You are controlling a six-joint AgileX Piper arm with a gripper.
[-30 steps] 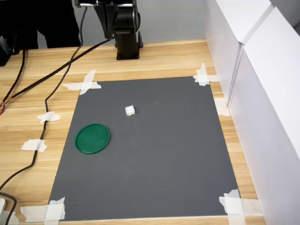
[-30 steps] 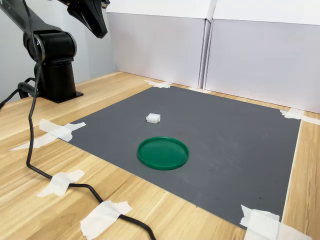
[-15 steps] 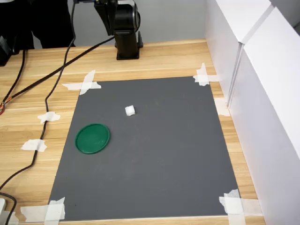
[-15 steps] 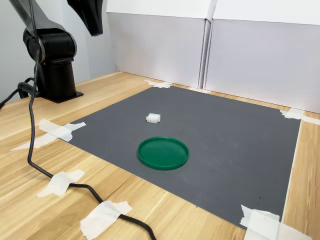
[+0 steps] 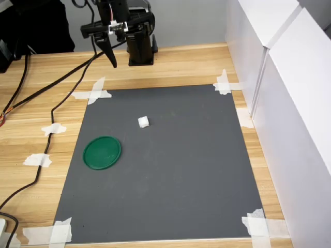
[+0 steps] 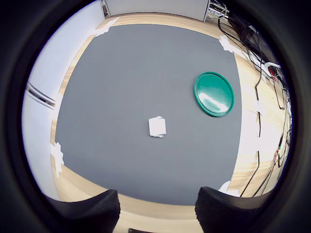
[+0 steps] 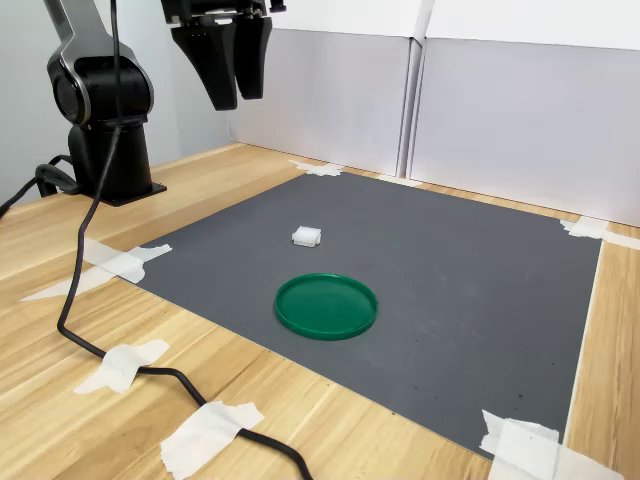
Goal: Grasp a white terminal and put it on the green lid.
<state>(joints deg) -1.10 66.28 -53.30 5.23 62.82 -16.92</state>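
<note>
Spread and empty, black two-fingered gripper [image 7: 237, 98] hangs high near the dark grey mat's [image 5: 170, 181] far edge, the tiny white plastic terminal [image 5: 144, 122] (untouched) lying at two o'clock from the flat round green lid [image 5: 102, 152].

Readable text: none in any view.
Green lid [image 5: 102, 152]: plain surface, no lettering or marks.
White terminal [image 5: 144, 122]: too small to show any print.
Tape pieces [image 5: 92, 92]: blank white.
Arm base [image 5: 140, 44]: black, with no legible brand or number.
</note>
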